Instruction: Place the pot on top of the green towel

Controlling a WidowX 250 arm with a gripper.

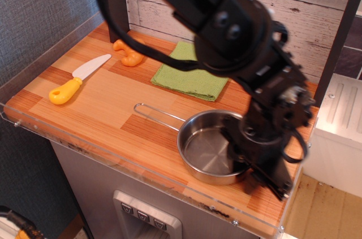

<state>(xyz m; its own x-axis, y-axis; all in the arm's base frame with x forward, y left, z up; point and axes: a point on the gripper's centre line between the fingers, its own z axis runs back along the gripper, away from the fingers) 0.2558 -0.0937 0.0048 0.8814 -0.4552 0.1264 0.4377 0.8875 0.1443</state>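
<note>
The shiny steel pot (205,150) sits on the wooden counter near the front right edge. Its thin wire handle (161,114) points left. My black gripper (251,166) comes down from above at the pot's right rim. One finger is inside the bowl and the other outside, and they close on the rim. The green towel (189,74) lies flat at the back of the counter, behind the pot and apart from it. My arm hides its right corner.
A yellow-handled toy knife (76,79) lies at the left. An orange croissant (129,53) lies at the back left, beside the towel. A clear acrylic lip (141,166) runs along the counter's front edge. A dark post (115,1) stands at the back left.
</note>
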